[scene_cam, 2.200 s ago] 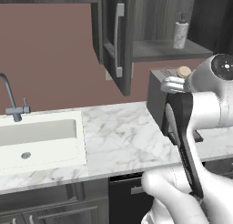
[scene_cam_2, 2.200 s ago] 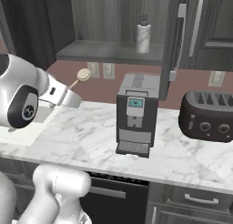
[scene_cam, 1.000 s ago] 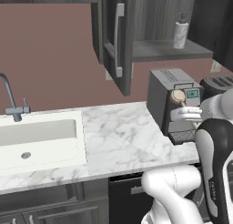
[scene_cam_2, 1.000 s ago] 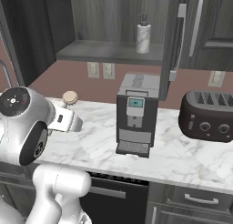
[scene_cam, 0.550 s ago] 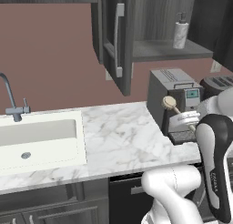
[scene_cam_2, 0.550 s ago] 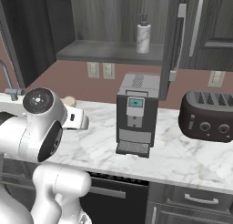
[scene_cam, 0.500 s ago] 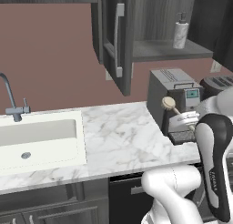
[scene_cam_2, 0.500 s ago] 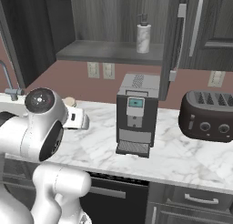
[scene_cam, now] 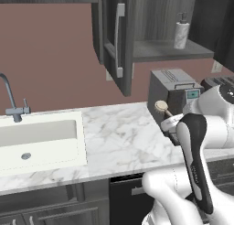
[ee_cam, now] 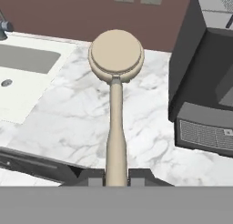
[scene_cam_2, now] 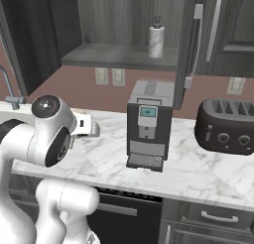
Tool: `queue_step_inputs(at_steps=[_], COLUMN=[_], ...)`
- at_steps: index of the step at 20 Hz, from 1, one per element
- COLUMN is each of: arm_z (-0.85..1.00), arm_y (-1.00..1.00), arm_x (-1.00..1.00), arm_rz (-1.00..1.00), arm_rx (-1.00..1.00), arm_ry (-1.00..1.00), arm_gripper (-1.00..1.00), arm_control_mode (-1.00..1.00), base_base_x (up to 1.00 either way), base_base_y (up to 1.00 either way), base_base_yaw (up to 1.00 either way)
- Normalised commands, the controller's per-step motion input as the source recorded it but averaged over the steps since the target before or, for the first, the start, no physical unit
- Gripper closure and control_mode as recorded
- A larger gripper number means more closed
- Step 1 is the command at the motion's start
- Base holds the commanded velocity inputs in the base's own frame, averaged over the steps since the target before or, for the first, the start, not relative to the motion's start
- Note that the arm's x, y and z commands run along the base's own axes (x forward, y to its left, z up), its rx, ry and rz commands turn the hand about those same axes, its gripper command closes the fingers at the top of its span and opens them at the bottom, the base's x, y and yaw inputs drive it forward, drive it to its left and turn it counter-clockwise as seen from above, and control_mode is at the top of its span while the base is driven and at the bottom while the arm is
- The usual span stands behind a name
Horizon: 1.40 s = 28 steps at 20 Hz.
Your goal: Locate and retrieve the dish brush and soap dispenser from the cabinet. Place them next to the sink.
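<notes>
My gripper is shut on the handle of the tan dish brush, whose round pale head points away from the hand over the marble counter. In the left base view the dish brush is held by the gripper just left of the coffee machine. The marbled soap dispenser stands upright on the shelf of the open cabinet; the right base view shows the soap dispenser too. The white sink lies to the left, and its corner appears in the hand view.
A grey coffee machine stands on the counter right beside the hand. A dark toaster sits further right. The cabinet door hangs open above the counter. The faucet rises behind the sink. Bare marble lies between sink and machine.
The arm has swung left and slightly down, carrying the brush from in front of the coffee machine to its left side. The grip has stayed shut.
</notes>
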Motion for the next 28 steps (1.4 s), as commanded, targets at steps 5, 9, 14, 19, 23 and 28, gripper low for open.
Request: queue_step_inputs(at_steps=[5, 9, 14, 19, 23, 28], arm_z=[-0.29, -0.29, -0.24, -0.21, -0.22, -0.19], arm_y=[0.09, 0.16, 0.20, 0.27, 0.32, 0.31], arm_x=[0.37, 0.32, 0.34, 0.36, 0.49, 0.52], arm_rz=[0.03, 0.07, 0.08, 0.05, 0.01, 0.00], arm_rx=[0.00, 0.01, 0.01, 0.00, -0.02, -0.05], arm_ry=[-0.01, 0.00, 0.01, 0.05, 0.05, 0.03], arm_gripper=[1.00, 1.00, 1.00, 1.00, 1.00, 1.00], arm_control_mode=[-1.00, -1.00, -1.00, -1.00, -1.00, -1.00], base_base_x=[0.00, 0.00, 0.00, 0.00, 0.00, 0.00], base_base_y=[0.00, 0.00, 0.00, 0.00, 0.00, 0.00], base_base_yaw=[0.00, 0.00, 0.00, 0.00, 0.00, 0.00])
